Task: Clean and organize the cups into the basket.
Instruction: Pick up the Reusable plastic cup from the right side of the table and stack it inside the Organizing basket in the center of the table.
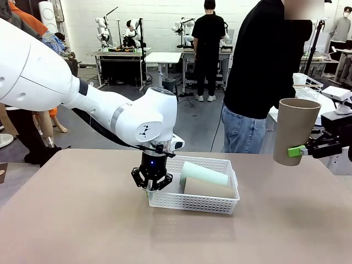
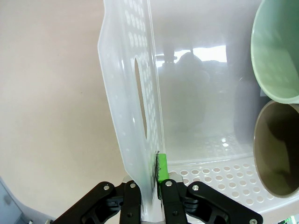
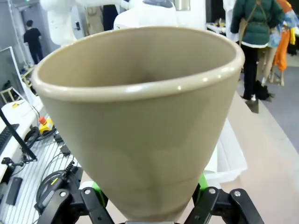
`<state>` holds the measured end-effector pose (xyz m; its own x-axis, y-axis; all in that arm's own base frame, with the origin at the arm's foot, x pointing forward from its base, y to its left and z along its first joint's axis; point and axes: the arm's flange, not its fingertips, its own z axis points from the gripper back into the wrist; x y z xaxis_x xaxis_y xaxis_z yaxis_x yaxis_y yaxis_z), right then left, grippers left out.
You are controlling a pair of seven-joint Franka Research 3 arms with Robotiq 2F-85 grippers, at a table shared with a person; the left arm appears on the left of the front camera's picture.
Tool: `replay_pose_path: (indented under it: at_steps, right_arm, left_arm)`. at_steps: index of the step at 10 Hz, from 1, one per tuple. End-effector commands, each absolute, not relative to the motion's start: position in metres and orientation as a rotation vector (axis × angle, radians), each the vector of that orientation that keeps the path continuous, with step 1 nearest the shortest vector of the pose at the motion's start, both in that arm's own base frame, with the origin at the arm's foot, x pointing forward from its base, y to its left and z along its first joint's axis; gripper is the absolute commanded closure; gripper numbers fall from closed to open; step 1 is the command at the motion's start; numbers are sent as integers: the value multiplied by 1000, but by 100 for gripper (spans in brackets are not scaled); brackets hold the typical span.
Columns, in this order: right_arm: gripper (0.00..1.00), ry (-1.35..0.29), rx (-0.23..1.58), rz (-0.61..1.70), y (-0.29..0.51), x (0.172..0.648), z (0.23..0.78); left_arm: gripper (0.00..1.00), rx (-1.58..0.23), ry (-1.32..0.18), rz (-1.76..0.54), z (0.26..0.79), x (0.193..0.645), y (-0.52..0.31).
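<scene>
— Tan cup [image 1: 296, 129], matte and slightly tapered: where is it hanging?
— Well to the right of the basket [image 1: 192, 204], raised above the counter [image 1: 82, 220]. The right fingers [image 1: 296, 150] are gripping it low on its wall, spread wide around it, with the mouth facing up.
— And the left fingers?
— The left fingers [image 2: 161, 170] are pinching shut on the basket's thin left end wall, beside the handle cut-out.
— What is lying inside?
— A mint-green cup [image 1: 202, 173] and a second tan cup [image 1: 209, 188] are lying side by side in the basket's right part, mouths facing its left end.
— How is this step best done?
— Probably by tipping the tan cup onto its side and lowering it into the basket's bare left part, clear of the pinching fingers. The smooth tapered wall is likely slippery, so the tilt should be slow. The white latticed plastic looks light and bendy, so the pinch is probably helping to steady it.
</scene>
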<state>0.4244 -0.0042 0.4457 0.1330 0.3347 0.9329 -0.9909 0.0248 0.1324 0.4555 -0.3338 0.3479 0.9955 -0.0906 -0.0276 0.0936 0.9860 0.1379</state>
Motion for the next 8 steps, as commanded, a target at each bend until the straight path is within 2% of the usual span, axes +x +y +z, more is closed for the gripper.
replay_pose_path:
  at_steps: [1, 5, 6, 7, 8]
  right_arm:
    - [100, -882, 1028, 1278, -9, 432, 439]
    - [100, -882, 1028, 1278, -9, 432, 439]
    - [20, -868, 1017, 1257, -8, 428, 437]
    - [20, -747, 762, 1377, 28, 417, 464]
    - [20, -607, 589, 1456, 65, 411, 486]
  left_arm:
    - [100, 149, 29, -101, 343, 452, -334]
    - [100, 149, 29, -101, 343, 452, -334]
    - [100, 149, 29, -101, 343, 452, -334]
    - [100, 149, 29, -101, 343, 452, -334]
    - [100, 149, 29, -101, 343, 452, -334]
